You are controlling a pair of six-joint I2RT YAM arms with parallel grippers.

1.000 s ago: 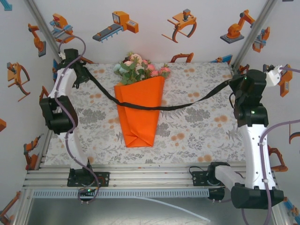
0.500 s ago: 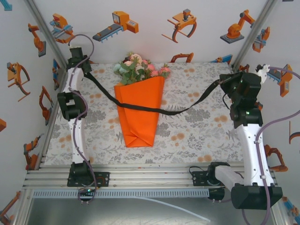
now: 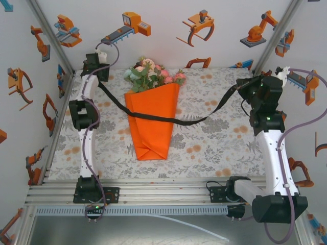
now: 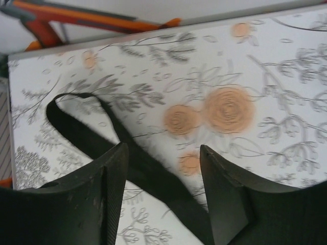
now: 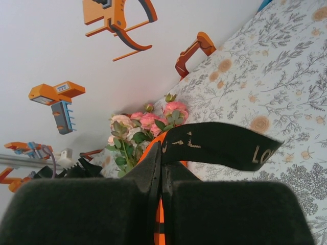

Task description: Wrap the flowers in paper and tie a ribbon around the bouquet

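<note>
from above, the bouquet (image 3: 152, 120), a cone of bright orange paper topped by pink, white and peach artificial flowers (image 3: 150, 74) with green leaves, lies mid-table on the floral-print table cloth (image 3: 219, 148), its tip toward the arm bases. the long narrow black ribbon (image 3: 176, 120) crosses the cone's waist and runs out to the left gripper (image 3: 98, 80) at the far-left corner and the right gripper (image 3: 243, 87) at the far right, so the band sits where a tie belongs. in the left wrist view the left gripper (image 4: 162, 153) has its jaws apart, and the ribbon (image 4: 87, 135) runs slack between them over the cloth, pinched by neither finger. in the right wrist view the right gripper (image 5: 161, 163) is clamped tight on the ribbon (image 5: 219, 145), likely to anchor that end, with the flowers (image 5: 145, 125) beyond.
</note>
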